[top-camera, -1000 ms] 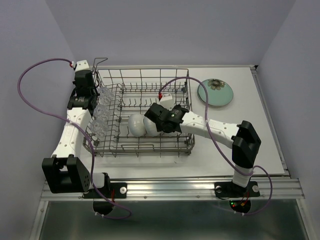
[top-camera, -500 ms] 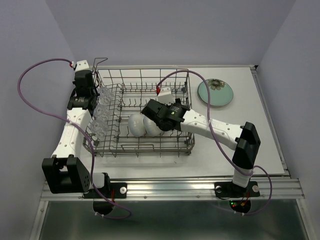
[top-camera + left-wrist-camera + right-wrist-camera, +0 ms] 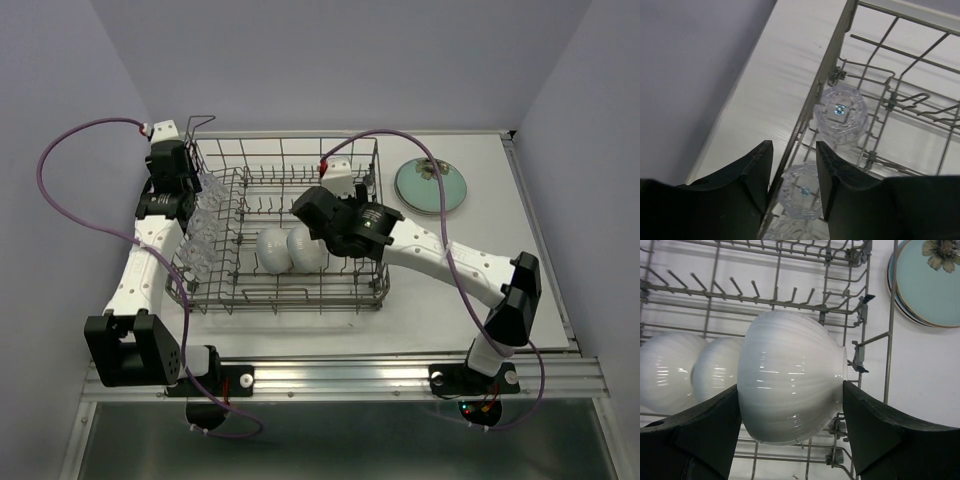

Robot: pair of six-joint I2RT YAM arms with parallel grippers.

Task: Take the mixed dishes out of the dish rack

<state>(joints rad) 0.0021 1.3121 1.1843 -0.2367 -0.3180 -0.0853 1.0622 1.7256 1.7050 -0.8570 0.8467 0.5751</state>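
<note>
Right wrist: jaws clamp bowl (image 3: 790,377) near dish rack (image 3: 889,340) rim.

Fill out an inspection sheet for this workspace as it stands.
Surface: white table, no spills seen.
Job's things: dish rack holds two white bowls and clear glasses along its left side; green plates stacked on the table to its right.
Clutter: nothing seen.
End effectors: right end effector closed on a third bowl; left end effector open, straddling the rack's left rim.
Cables: purple cables loop from both wrists; one crosses over the plates.
Surroundings: lilac walls, metal rail at near edge.
</note>
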